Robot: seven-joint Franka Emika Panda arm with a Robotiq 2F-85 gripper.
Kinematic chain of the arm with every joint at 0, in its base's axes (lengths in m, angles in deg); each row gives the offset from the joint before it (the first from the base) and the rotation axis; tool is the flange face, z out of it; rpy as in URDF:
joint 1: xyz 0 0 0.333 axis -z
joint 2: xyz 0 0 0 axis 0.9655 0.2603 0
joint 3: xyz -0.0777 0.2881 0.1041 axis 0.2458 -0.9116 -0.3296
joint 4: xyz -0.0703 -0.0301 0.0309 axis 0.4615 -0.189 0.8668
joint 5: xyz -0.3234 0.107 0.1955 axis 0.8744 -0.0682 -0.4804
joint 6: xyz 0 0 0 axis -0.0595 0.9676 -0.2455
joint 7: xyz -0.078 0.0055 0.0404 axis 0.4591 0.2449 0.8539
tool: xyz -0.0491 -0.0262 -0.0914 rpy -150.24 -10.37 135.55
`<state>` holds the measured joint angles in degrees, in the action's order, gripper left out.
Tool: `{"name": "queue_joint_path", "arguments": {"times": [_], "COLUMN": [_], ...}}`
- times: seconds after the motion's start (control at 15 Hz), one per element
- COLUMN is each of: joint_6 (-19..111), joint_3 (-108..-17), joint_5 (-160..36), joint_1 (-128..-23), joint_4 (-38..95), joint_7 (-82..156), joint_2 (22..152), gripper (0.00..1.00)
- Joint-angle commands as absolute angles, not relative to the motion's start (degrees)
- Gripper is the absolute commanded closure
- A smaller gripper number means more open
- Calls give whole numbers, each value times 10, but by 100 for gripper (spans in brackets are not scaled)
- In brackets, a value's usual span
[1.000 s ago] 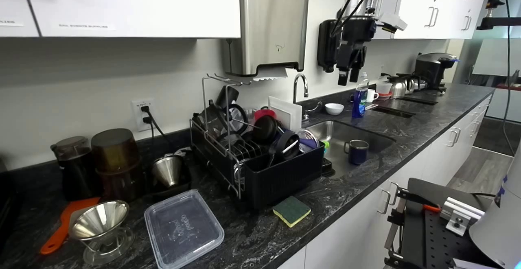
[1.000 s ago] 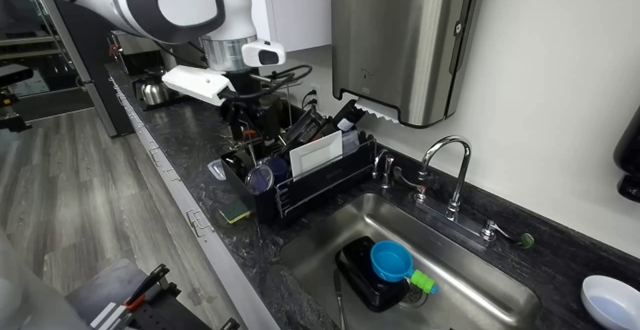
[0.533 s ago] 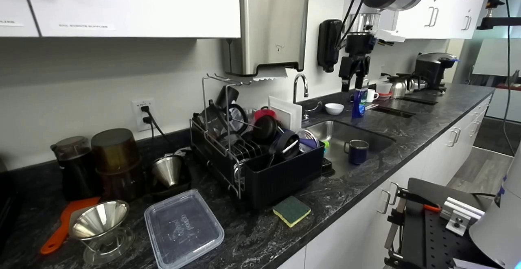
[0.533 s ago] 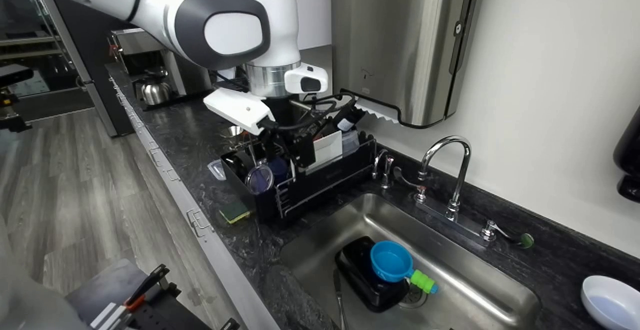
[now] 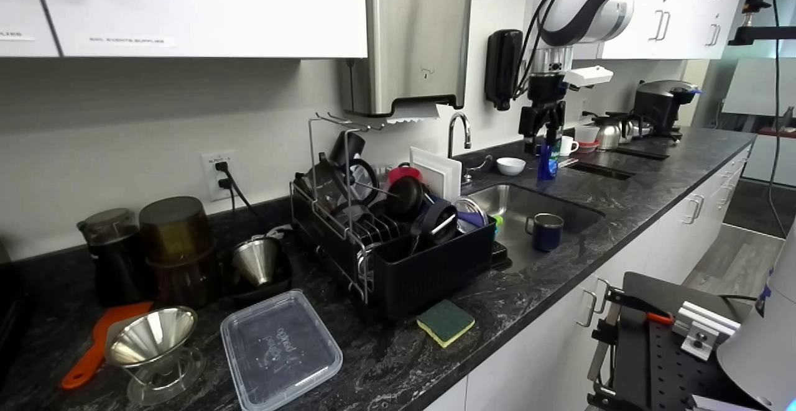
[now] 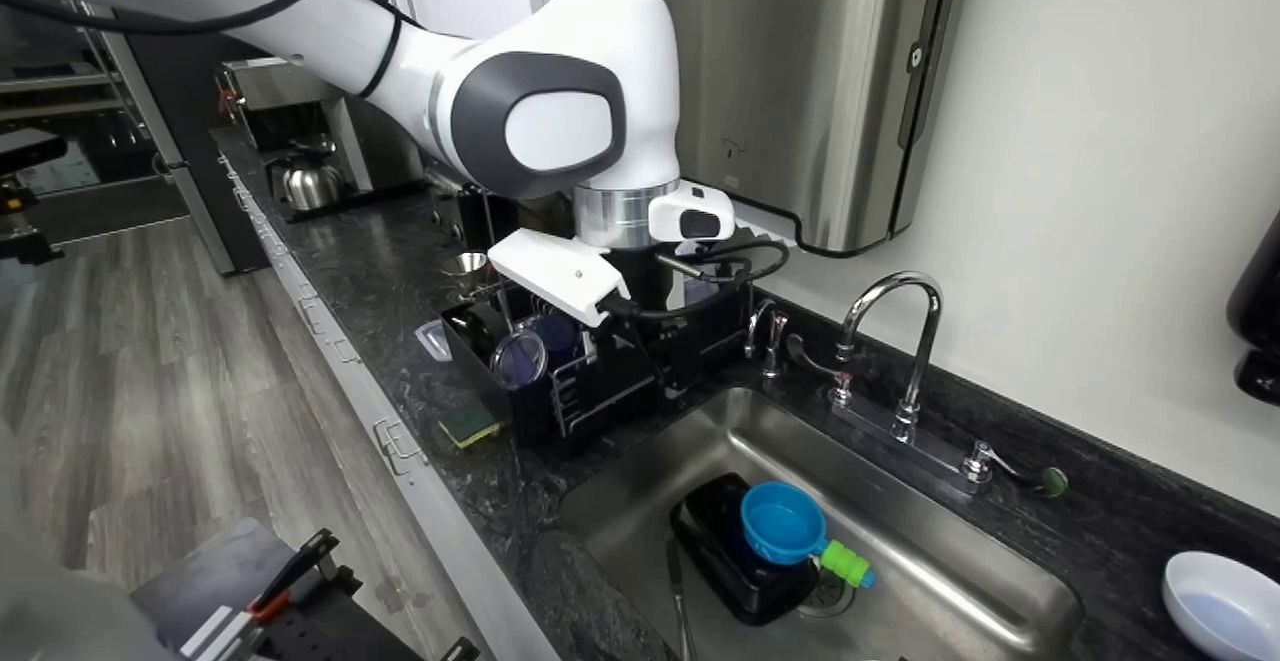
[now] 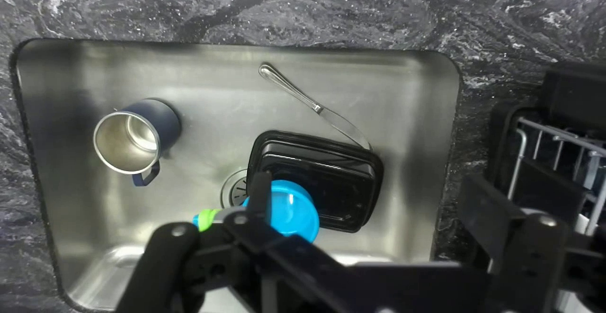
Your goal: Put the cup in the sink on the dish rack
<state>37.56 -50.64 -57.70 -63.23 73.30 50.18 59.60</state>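
The cup (image 7: 166, 122) stands upright in the sink (image 7: 213, 93), at the end away from the rack (image 5: 429, 274) and clear of the black tub (image 7: 326, 185). The end effector (image 5: 540, 140) hangs high above, its fingers spread well apart with nothing between them.

The cup looks like coated metal with a bare metal rim. It should be stiff, with walls that do not give under a squeeze, and hard to break, though a knock might chip the coat. I expect a modest weight; whether any water sits inside I cannot tell. The glossy outside is likely slippery, more so if wet, and the smooth sink floor could let the cup skid when nudged, so the descent should be well centred.

In the wrist view the handle (image 7: 147, 176) points toward the lower edge, off the line along which the fingers close, so a grip across the body's two sides would miss it. If the body proves too wide, pinching one wall, a finger inside and a finger outside, would serve. The handle alone is a poor hold: off-centre, it would let the cup swing.
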Motion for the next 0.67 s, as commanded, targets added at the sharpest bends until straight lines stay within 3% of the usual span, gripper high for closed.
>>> {"name": "queue_joint_path", "arguments": {"times": [0.0, 0.2, 0.6], "joint_6": [375, 384, 424], "joint_3": [-514, -513, -465], "joint_5": [-579, -578, -612], "joint_1": [-626, -625, -589], "joint_4": [732, 727, 643], "joint_7": [503, 504, 576], "joint_2": [596, 606, 756], "gripper": [0, 0, 0]}}
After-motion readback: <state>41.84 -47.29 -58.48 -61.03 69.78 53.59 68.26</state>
